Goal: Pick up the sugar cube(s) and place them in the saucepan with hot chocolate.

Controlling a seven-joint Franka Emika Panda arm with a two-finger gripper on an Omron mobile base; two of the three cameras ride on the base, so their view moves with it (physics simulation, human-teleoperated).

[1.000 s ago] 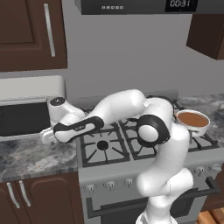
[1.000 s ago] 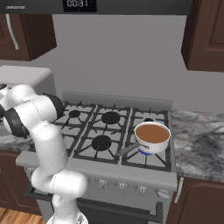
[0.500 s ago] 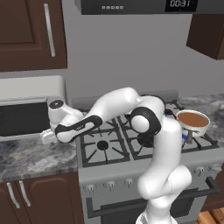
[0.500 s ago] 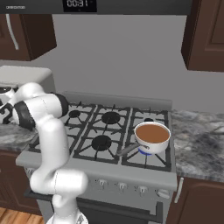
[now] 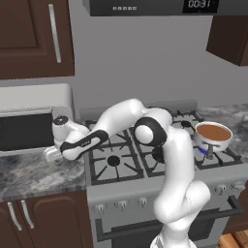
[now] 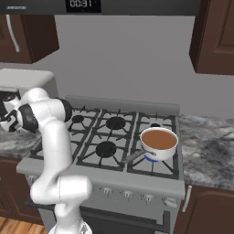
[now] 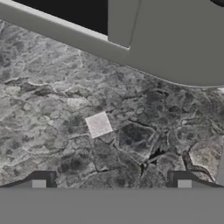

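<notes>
Sugar cube (image 7: 98, 124) pale and square, flat on the grey marbled table (image 7: 52, 87), just ahead of the pincer (image 7: 111, 183) and a little left of its centre line. Pincer open, its two dark fingertips (image 7: 39, 183) spread wide and apart from the cube, nothing between them. Hangs low over the table in front of the microwave (image 7: 175, 48), whose pale grey front and dark window cross the top of the hand view (tilted there with the hand).

From the left base view: pincer (image 5: 48, 154) at the far left end of the arm, down by the table (image 5: 34, 177) beside the stove (image 5: 145, 160), just before the microwave (image 5: 29, 121). Arm bent across the front left burner grates. Cube too small to make out from either base camera.

Saucepan with hot chocolate (image 5: 213, 135) on the front right burner, well apart from the pincer, on the opposite side of the stove; pale metal walls, smooth brown liquid inside, upright. In the right base view the saucepan with hot chocolate (image 6: 159, 142) points its handle toward the front left, over the stove (image 6: 114, 137). Dark wooden cabinets (image 5: 34, 38) above the microwave and at the upper right; range hood (image 5: 160, 6) with a lit clock over the burners.
</notes>
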